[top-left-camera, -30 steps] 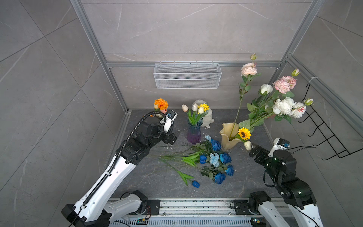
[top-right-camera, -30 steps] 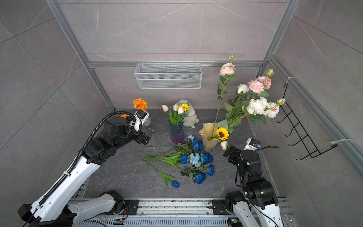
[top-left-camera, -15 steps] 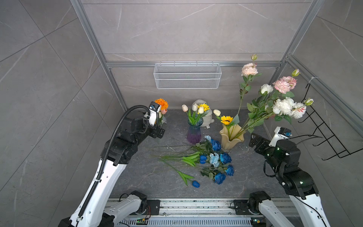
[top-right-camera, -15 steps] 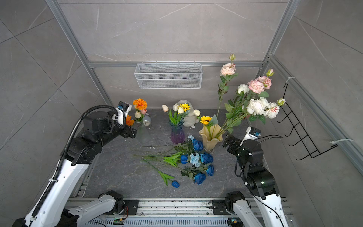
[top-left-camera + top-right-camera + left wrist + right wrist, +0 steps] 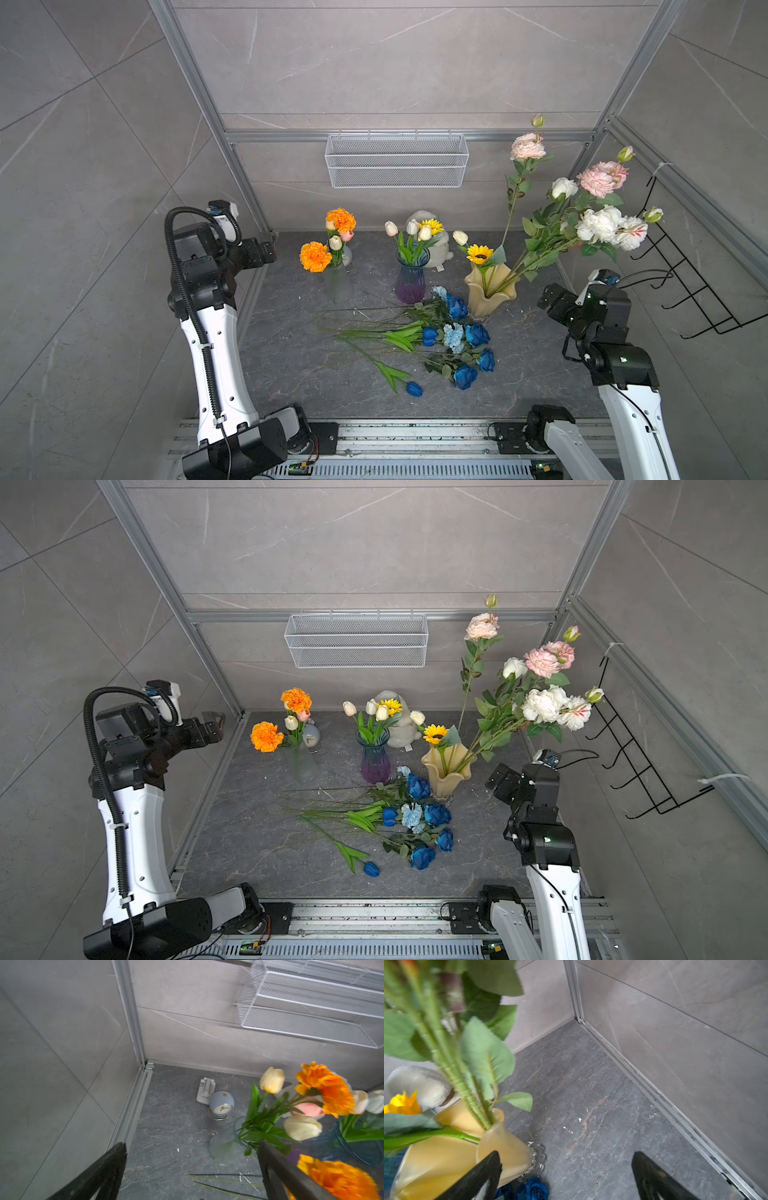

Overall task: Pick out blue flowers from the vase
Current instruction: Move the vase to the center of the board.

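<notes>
On the dark stone-patterned tabletop (image 5: 291,374), just in front of three vases: blue flowers (image 5: 455,334), lying flat in a loose heap, stems toward the left arm's side, heads beside the foot of the cream ruffled vase (image 5: 492,291). One dark tulip bud (image 5: 414,389) apart at the near edge of the heap. No blue seen in any vase in both top views; task judged done or nearly so.

Left gripper (image 5: 212,724): spread wide, empty, raised near the back left corner post, well apart from the heap.
Right gripper (image 5: 565,1156): spread wide, empty, just beside the cream vase on its outer side; no contact visible.

Hazards:
- Toppling of the cream vase, probably top-heavy with long pink and white roses (image 5: 602,216) leaning far right, if clipped by the right gripper or forearm.
- Snagging of the orange marigolds (image 5: 326,1088) or the frosted glass vase (image 5: 338,286) on a careless sweep of the left arm.
- Wrong pick of white tulips (image 5: 411,227) from the purple glass vase (image 5: 411,284).
- Tangled stems in the heap, several dragged at once.

Surface and room:
- Matt grey veined slab, level, a few white flecks.
- Grey tiled walls in aluminium framing.
- White wire basket (image 5: 397,162) on the back wall; black wire rack (image 5: 698,291) on the right wall.
- Small round clock (image 5: 221,1103) and pale plush toy (image 5: 438,255) at the back.
</notes>
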{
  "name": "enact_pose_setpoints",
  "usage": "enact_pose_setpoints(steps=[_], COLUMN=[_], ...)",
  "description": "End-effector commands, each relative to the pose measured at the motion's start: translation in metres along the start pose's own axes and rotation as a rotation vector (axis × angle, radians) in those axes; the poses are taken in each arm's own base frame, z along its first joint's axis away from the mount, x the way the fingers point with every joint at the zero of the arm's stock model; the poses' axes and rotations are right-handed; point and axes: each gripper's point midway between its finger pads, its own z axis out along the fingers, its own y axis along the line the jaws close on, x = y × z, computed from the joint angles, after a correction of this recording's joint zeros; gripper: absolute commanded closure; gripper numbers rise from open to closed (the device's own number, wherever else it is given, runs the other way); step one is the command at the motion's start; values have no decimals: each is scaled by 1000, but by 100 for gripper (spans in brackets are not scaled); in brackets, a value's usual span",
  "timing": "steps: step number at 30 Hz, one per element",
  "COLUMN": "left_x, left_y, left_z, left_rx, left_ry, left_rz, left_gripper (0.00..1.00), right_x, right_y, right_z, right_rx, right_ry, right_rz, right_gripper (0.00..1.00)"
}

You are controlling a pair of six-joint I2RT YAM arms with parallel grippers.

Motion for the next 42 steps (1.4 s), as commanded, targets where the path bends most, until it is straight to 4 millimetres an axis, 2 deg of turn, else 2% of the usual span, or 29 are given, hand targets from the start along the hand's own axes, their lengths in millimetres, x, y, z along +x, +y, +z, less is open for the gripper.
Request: enact_pose_setpoints(steps=[1, 4, 9, 12, 15, 19, 20, 24, 29, 32, 36, 42], left_x=[3, 37, 94, 130, 153, 149, 155, 176, 198, 213, 237, 244], left_y=[7, 13, 32, 42, 46, 54, 56, 50, 39, 31, 28, 26], left_z=[3, 20, 32, 46, 55, 43, 43, 55, 72, 80, 84, 86], left_rx=[15, 17, -79, -108, -117, -183, -195, -207, -260, -270, -277, -298], left_ry=[-22, 45, 47, 76, 87, -64, -88, -55, -94, -98, -115, -151], left_rz=[-64, -118, -148, -195, -234, -203, -197, -192, -127, -86, -66, -26], left_gripper=[0, 0, 0, 0, 0, 0, 0, 0, 0, 0, 0, 0], right_x=[18, 33, 33, 47, 59, 68, 71, 79, 86, 84, 83, 88], right_y=[5, 1, -20, -29, -34, -43, -45, -52, -66, -61, -41, -15], right_z=[21, 51, 76, 99, 120, 136, 139, 147, 152, 154, 149, 144], right_rx=[-75, -90, -2, 30, 37, 71, 78, 82, 138, 112, 76, 27], right_ry=[98, 161, 159, 236, 268, 274, 267, 215, 157, 58, -65, -165], right_rz=[-1, 40, 19, 41, 45, 23, 27, 35, 24, -10, -129, -189], right_gripper=[0, 0, 0, 0, 0, 0, 0, 0, 0, 0, 0, 0])
